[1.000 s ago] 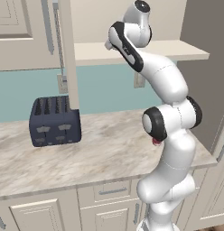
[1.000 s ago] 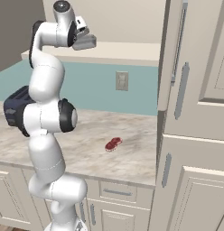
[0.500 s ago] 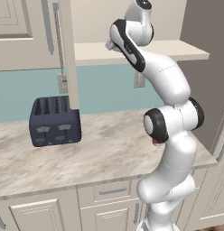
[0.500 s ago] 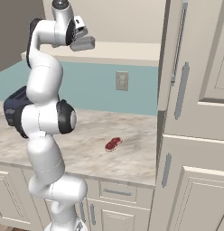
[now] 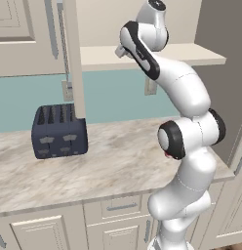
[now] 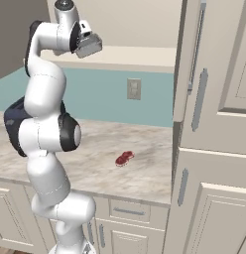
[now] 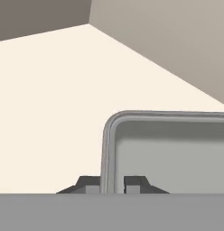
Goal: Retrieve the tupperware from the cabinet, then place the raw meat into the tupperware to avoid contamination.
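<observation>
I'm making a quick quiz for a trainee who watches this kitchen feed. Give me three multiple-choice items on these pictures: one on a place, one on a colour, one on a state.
1. Where does the raw meat lie?
A. on the counter
B. on the cabinet shelf
C. inside the tupperware

2. What colour is the toaster?
A. white
B. dark blue
C. red

3. How do the jaws stand at the tupperware?
A. wide open above it
B. nearly shut, one on each side of its wall
C. clamped on the meat

Answers: 1 A, the red chunk rests on marbled stone. 2 B, its body is dark blue. 3 B, the hand view shows its rim between the fingertips.
</observation>
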